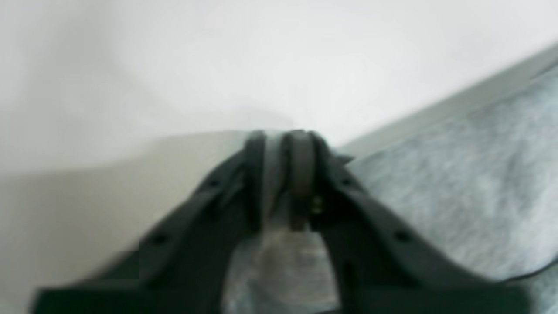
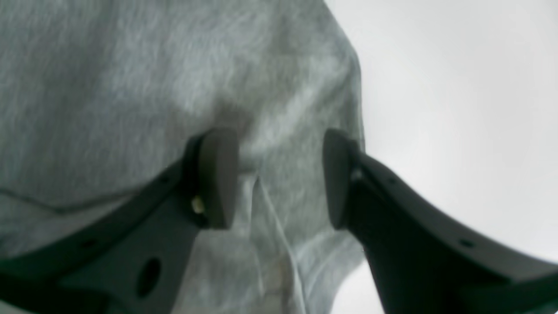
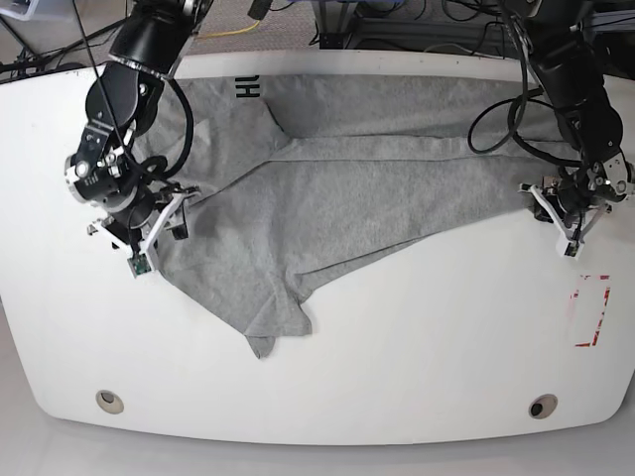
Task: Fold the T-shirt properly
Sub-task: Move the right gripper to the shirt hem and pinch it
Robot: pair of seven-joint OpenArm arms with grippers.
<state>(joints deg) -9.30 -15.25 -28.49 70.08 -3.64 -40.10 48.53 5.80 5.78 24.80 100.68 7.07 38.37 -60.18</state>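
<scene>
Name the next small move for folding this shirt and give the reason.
Probably lower the right pincer to the T-shirt edge: its jaws stand open well above the cloth, while the left pincer looks already shut on the opposite edge. Both edges must be held before lifting.

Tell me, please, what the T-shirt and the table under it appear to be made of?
T-shirt: soft knit, probably cotton jersey, matte heather grey; it drapes and creases, and the wrist views show flecked fibres. Table: hard, smooth white board, perhaps laminate or painted wood, with a faint sheen.

Black-fingered left gripper [image 1: 281, 144] pinched shut on fabric edge; black-fingered right gripper [image 2: 281, 174] spread apart, pads [image 2: 218, 174] well above the table.
</scene>
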